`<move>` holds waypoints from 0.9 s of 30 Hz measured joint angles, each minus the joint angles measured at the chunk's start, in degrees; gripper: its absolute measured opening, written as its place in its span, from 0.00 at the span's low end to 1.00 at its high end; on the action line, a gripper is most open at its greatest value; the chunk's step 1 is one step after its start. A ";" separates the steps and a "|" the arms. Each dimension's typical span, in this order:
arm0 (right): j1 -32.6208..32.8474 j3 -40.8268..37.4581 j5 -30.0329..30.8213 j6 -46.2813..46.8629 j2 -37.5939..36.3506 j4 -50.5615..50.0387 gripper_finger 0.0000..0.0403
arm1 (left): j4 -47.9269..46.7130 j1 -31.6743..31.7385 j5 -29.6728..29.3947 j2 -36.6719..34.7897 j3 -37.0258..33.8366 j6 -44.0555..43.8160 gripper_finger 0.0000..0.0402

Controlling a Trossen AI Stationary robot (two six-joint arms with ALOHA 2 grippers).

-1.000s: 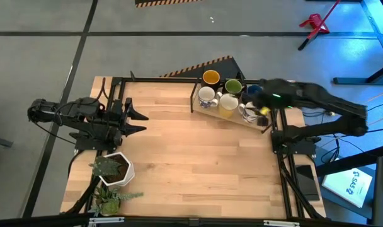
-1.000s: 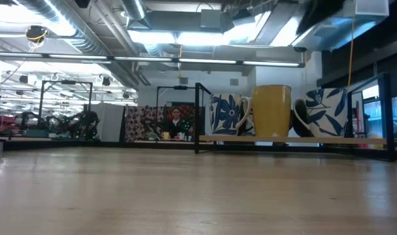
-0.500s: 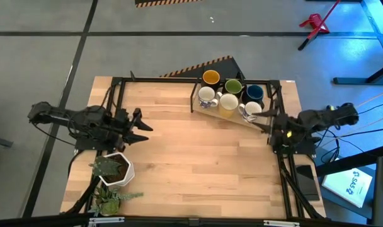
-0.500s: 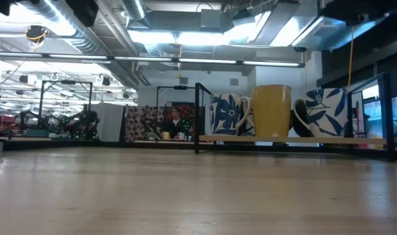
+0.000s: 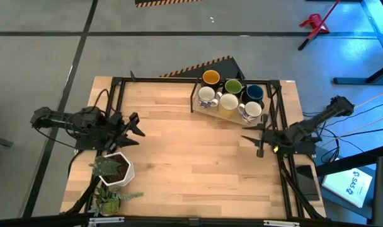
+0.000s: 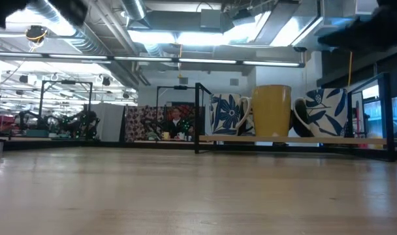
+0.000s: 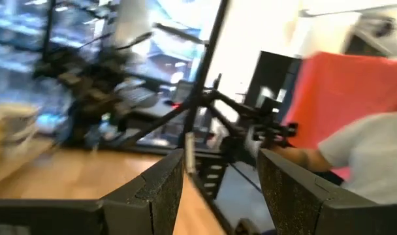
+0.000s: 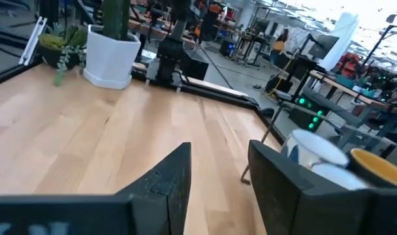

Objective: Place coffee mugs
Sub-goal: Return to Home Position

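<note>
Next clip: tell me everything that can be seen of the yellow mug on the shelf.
The yellow mug is a plain, glossy, ceramic-looking cylinder, mustard outside and pale inside as seen from above. It stands upright, mouth up, on the thin wooden shelf at the far side of the table, in the middle of the front row, close between two blue-patterned white mugs. Its handle, and whether it touches its neighbours, cannot be made out.

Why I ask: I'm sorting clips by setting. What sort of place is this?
Probably a robotics lab or workshop: more robot arms stand on benches in the background, exposed ceiling ducts run overhead, and the black-framed wooden table sits on a bare concrete floor.
</note>
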 joint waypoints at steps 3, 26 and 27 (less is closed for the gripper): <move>-0.09 -4.58 -0.12 -0.72 0.10 5.86 0.34 | 0.79 0.54 -5.65 -3.32 -5.81 -2.44 0.47; -0.13 -10.56 -4.16 -16.16 -2.78 27.43 0.34 | 5.00 3.31 0.32 -12.00 -17.20 2.29 0.47; -0.15 -9.90 -4.44 -18.84 -3.96 29.13 0.34 | 5.04 3.65 0.11 -12.64 -17.08 2.29 0.47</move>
